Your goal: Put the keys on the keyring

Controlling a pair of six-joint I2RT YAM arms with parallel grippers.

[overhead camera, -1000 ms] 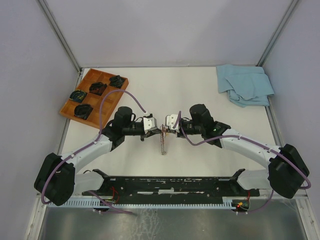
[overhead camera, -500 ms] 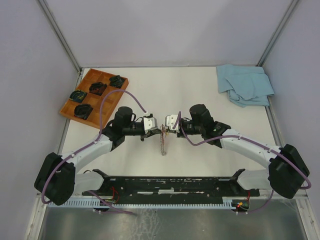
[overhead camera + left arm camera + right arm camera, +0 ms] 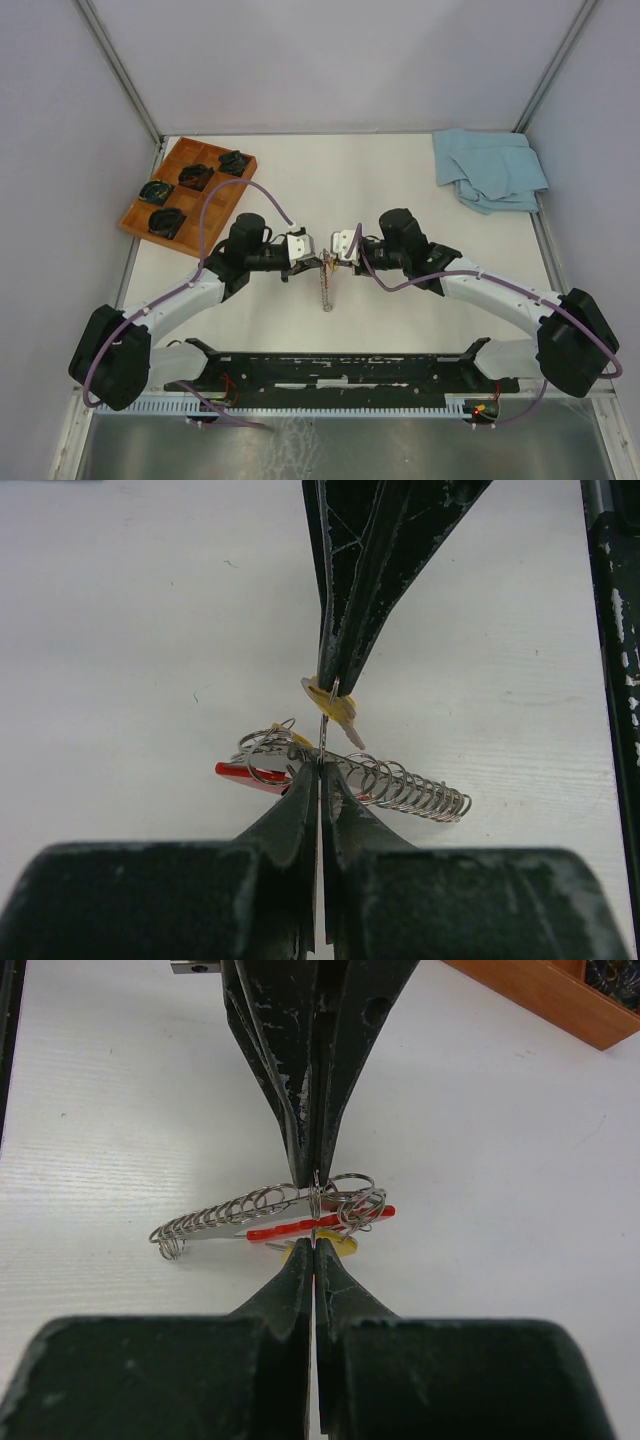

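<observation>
Step in hand: by my reckoning, working the yellow-headed key point(image 3: 335, 705) onto the keyring point(image 3: 322, 735); I can't tell whether it is threaded yet.
Left claw point(image 3: 320, 772): pressed together on the ring's thin wire.
Right claw point(image 3: 328, 685): clamped on the key's yellow head, tip to tip with the other claw.
Where it all is: mid-tabletop point(image 3: 400, 190), between the two arms; the coiled wire point(image 3: 415, 788) and red strap point(image 3: 245, 772) trail just beneath the claws.
Next move calls for: I'd say a small, careful turn to feed the key along the ring's coil, with neither grip slipping.
Left wrist view: shows the yellow head pinched and the wire bridging both claws.
Right wrist view: hides most of that head behind its own fingers.
Top view: gives only the layout, with the wooden tray point(image 3: 190, 190) and the blue cloth point(image 3: 490, 168) well apart; the key is too small to make out.
Other keys: not made out.
</observation>
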